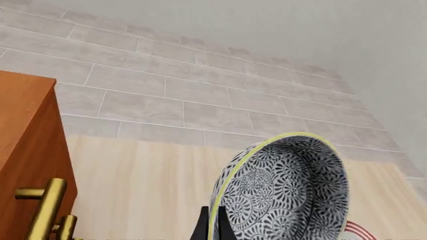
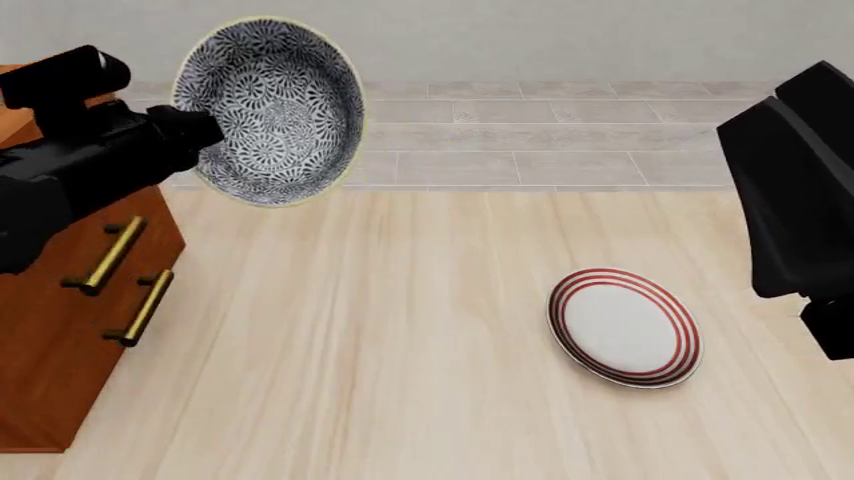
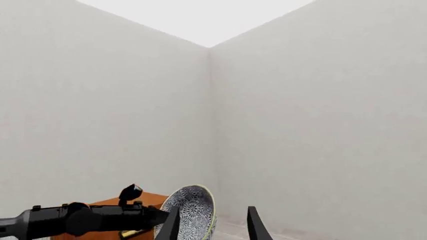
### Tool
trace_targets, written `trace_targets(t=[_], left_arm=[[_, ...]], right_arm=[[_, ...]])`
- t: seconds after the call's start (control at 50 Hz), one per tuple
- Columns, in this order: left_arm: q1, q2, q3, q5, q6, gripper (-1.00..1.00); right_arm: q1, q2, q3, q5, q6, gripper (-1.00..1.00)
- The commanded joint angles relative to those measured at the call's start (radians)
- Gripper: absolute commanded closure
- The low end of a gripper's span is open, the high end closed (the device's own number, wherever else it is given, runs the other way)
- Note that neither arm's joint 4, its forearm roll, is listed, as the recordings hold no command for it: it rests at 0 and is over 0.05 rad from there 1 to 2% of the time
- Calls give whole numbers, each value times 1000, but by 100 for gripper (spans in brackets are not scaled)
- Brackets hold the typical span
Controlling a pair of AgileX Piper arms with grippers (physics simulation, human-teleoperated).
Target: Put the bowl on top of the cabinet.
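Aloft, blue-and-white floral bowl, cream-rimmed

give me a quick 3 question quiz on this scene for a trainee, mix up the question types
1. True or false: the bowl is resting flat on the table.
2. Which gripper holds the bowl?
A. the left gripper
B. the right gripper
C. neither
3. Fill in: the plate lying on the table is white with ___ rings.

Key
1. False. The bowl is held up in the air, tipped on its side so its patterned inside faces the front camera, beside the top of the cabinet.
2. A. The left gripper clamps the bowl's rim; the right gripper is open and holds nothing.
3. red
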Motion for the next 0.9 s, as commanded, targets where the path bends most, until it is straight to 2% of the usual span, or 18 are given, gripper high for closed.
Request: trace_targets(t=[0.02,0.1,0.14,0.28,0.44,0.52,0.56,0.62,0.9], left_arm=[[-30,17,-49,40,-30,100],[-36,7,-63,43,0,100],[-12,5,-57,53,-55,100],[59,8,-90,123,-44,100],[76,15,-115,161,-55,100],[128,14,-135,207,19,100],[126,19,-141,213,23,100],[123,32,-141,218,-9,100],[147,59,-172,276,-12,100]], right_arm=[[1,-14,-4,11,0,-100],[-1,-17,-5,14,2,-100],[0,-13,-6,11,0,-100],[3,-7,-8,5,-2,-100],[4,-21,-9,17,1,-100],[5,-29,-8,23,2,-100],[5,-30,-9,25,3,-100],[7,-38,-9,33,3,-100],[35,-26,-10,18,-11,-100]])
